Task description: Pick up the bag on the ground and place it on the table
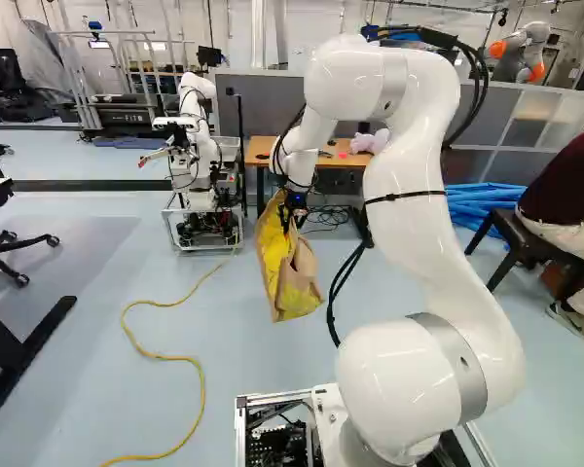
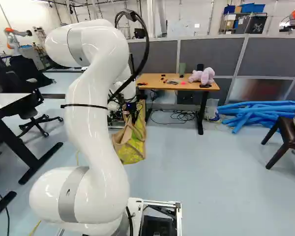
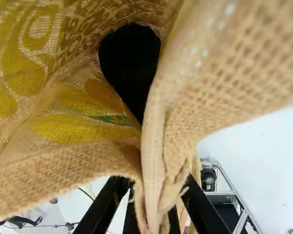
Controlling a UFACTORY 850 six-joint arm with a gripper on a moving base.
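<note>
I have my black two-fingered gripper pinching the yellow-and-tan woven bag by its rim, presumably so its weight hangs below, nearer than and left of the brown rectangular table

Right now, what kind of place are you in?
It looks like a robot lab or workshop: another robot stands ahead of me, loose cables lie under the table, and grey partitions stand behind it.
</note>
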